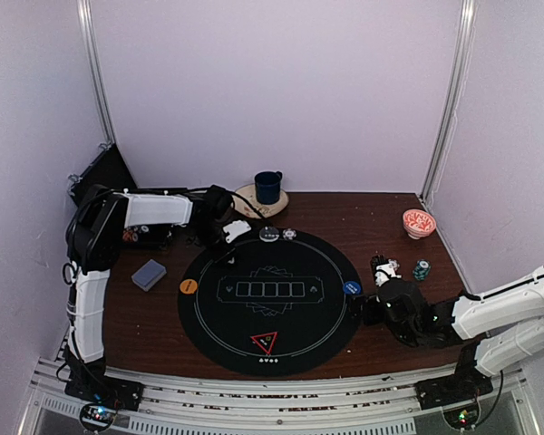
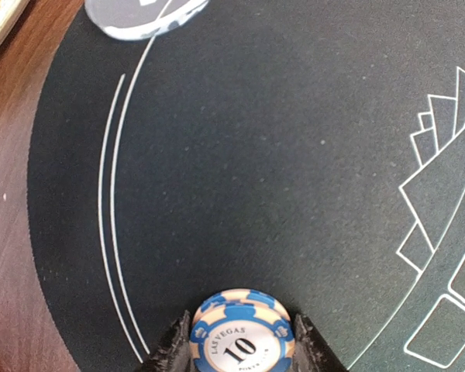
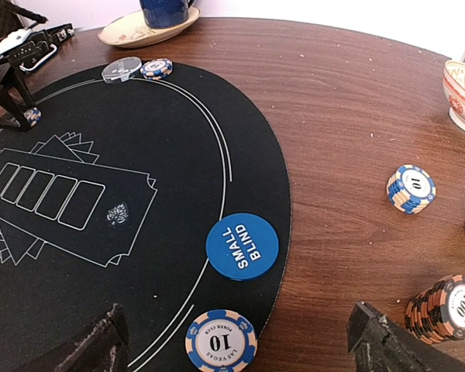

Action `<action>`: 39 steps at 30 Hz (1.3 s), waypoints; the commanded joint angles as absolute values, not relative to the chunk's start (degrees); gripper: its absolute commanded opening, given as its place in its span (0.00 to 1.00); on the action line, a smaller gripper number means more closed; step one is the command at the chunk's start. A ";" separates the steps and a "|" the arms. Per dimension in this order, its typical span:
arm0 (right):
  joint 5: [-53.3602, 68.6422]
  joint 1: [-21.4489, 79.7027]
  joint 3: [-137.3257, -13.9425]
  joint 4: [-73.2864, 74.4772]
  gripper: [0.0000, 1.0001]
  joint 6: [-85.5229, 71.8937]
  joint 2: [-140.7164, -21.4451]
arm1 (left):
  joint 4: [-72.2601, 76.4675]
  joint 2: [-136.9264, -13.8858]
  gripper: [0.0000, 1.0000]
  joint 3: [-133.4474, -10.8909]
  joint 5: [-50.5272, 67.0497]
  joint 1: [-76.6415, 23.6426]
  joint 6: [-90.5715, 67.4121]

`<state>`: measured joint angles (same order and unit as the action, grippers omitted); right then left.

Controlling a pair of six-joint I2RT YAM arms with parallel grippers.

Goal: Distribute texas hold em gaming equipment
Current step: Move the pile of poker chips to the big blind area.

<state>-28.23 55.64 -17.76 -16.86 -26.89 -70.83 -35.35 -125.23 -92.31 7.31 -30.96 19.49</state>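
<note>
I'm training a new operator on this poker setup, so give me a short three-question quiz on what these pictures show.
1. True or false: the left gripper is shut on a poker chip.
2. What is printed on the blue button? A: Big Blind. B: Small Blind. C: Dealer.
3. Fill in: the right gripper is ____, holding nothing.

Key: 1 true; 2 B; 3 open.

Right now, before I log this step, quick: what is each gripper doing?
Left gripper: closed on a blue-and-cream 10 chip.
Right gripper: open, holding nothing.
</note>
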 commanded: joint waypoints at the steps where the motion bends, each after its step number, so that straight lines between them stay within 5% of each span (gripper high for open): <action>1: -28.50 56.23 -19.20 -16.21 1.00 -26.46 -70.66 | -38.01 -124.63 0.21 -89.48 -0.15 -28.28 18.33; 39: -28.86 57.09 -19.60 -16.03 1.00 -26.20 -71.43 | -35.86 -113.87 0.18 -78.53 1.24 -22.77 16.91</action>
